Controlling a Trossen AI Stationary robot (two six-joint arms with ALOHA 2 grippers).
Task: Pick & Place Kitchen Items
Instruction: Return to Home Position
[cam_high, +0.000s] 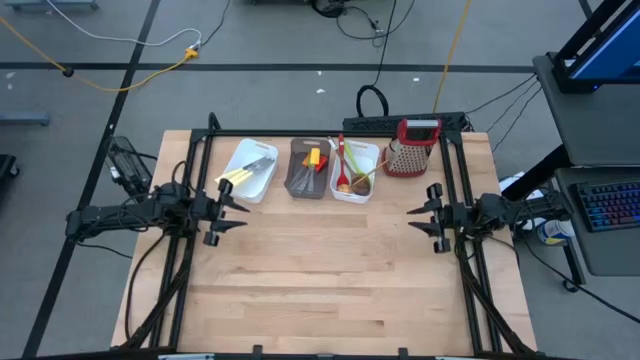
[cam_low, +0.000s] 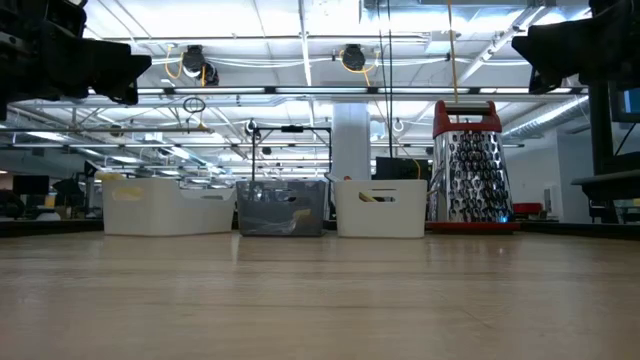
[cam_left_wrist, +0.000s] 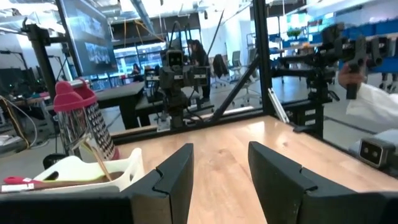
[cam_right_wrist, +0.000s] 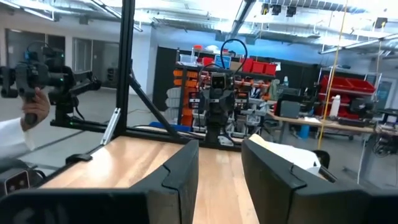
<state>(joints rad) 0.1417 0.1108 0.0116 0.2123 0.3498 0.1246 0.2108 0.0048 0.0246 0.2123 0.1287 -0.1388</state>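
Note:
The kitchen items lie in three tubs along the table's far edge. A white tub (cam_high: 247, 170) holds yellow and pale utensils. A brown tub (cam_high: 309, 168) holds yellow and red pieces. A second white tub (cam_high: 354, 172) holds red, green and wooden spoons. My left gripper (cam_high: 232, 208) is open and empty above the table's left side, just in front of the first white tub; its fingers stand apart in the left wrist view (cam_left_wrist: 221, 180). My right gripper (cam_high: 418, 215) is open and empty above the table's right side, its fingers apart in the right wrist view (cam_right_wrist: 219, 174).
A red-topped metal box grater (cam_high: 413, 148) stands upright at the far right, beside the tubs. A black frame runs along the table's far edge and both sides. Bare wooden tabletop (cam_high: 330, 270) lies between the grippers. A person's hand and white sleeve (cam_left_wrist: 357, 81) show beyond the table.

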